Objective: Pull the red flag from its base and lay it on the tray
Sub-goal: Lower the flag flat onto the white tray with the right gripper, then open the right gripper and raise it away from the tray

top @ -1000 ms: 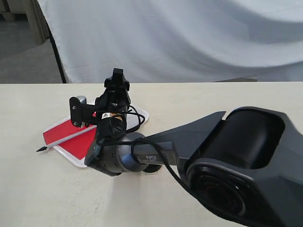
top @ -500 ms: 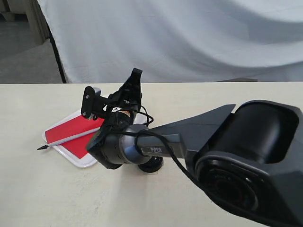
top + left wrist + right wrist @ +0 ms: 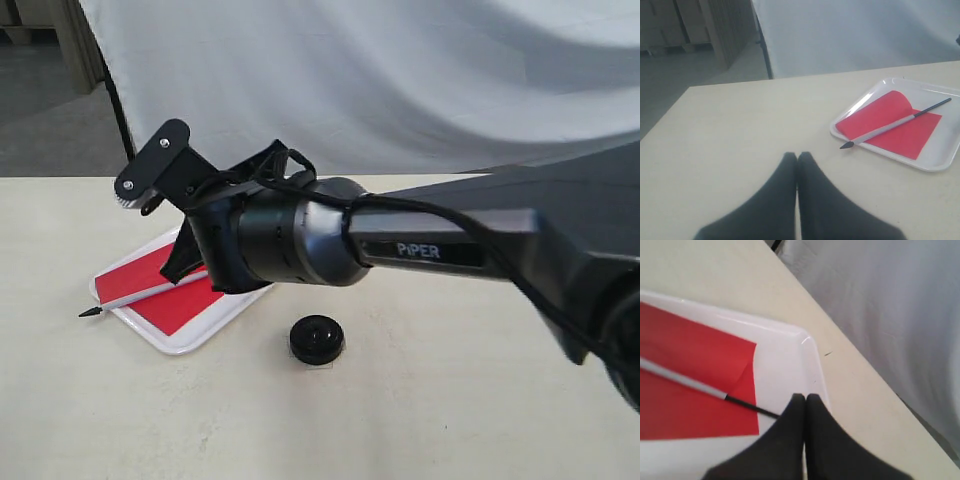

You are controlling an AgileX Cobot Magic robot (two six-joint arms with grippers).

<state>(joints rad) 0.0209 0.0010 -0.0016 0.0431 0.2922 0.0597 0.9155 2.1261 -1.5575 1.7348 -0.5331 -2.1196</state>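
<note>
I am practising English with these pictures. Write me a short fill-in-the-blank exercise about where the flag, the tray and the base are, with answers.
1. The red flag lies flat on the white ___.
2. The round black ___ stands on the table, apart from the tray.
3. The right arm's fingers are ___ and hold nothing.
Answers: tray; base; shut.

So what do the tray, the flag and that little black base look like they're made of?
The tray looks like glossy white plastic: light glints off its rim. The red flag seems thin matte cloth or paper, one corner folded over; its pole looks smooth, maybe plastic, grey then black. The base is probably moulded black plastic, faintly shiny.
</note>
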